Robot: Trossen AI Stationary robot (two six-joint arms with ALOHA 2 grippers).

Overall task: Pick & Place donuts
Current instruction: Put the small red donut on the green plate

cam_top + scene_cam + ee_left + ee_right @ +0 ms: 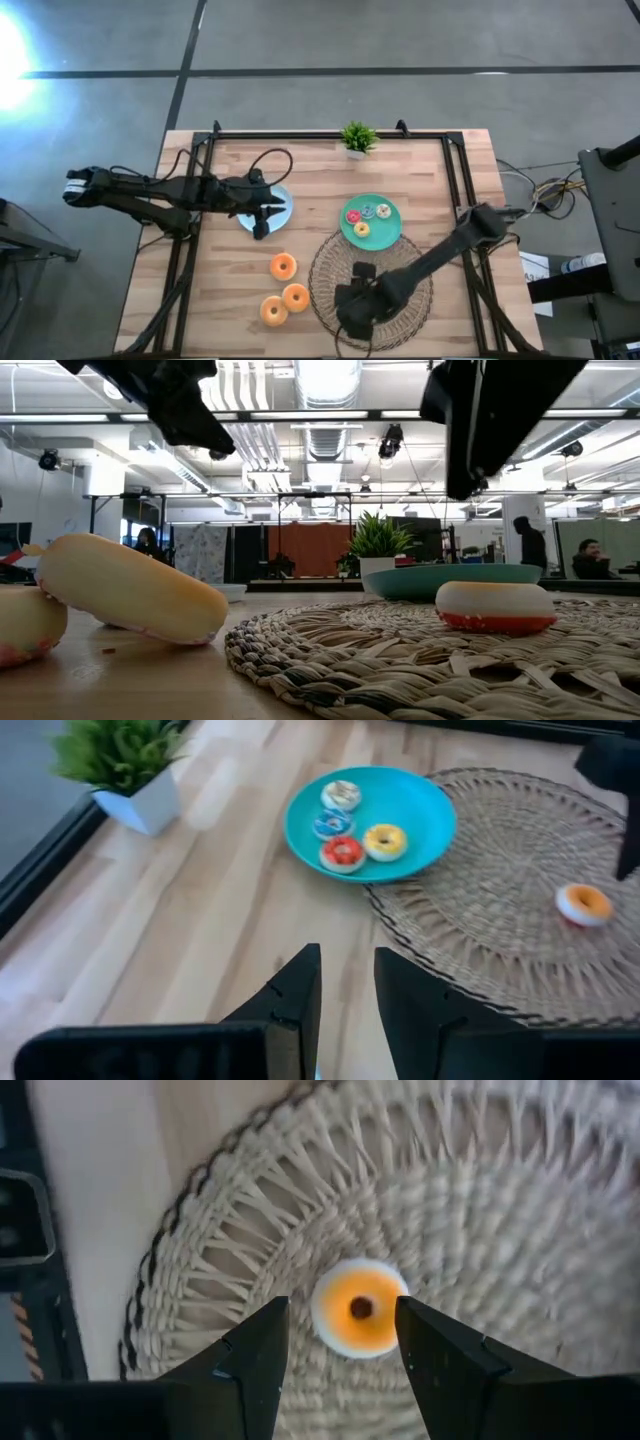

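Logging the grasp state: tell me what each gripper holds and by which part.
Nothing is held. The right gripper hangs open above the orange donut lying on the woven mat; the left gripper is empty over the blue plate.

Grey concrete floor (330, 45) around light wooden table (230, 300), dark seam lines crossing it. Bright glare on floor, off table's far-left corner. Beyond table: open hall, white ceiling ducts (325, 395), strip lights, orange-brown partition (305, 550). Seated person (590, 558) and standing person (530, 542) far behind table's right side.
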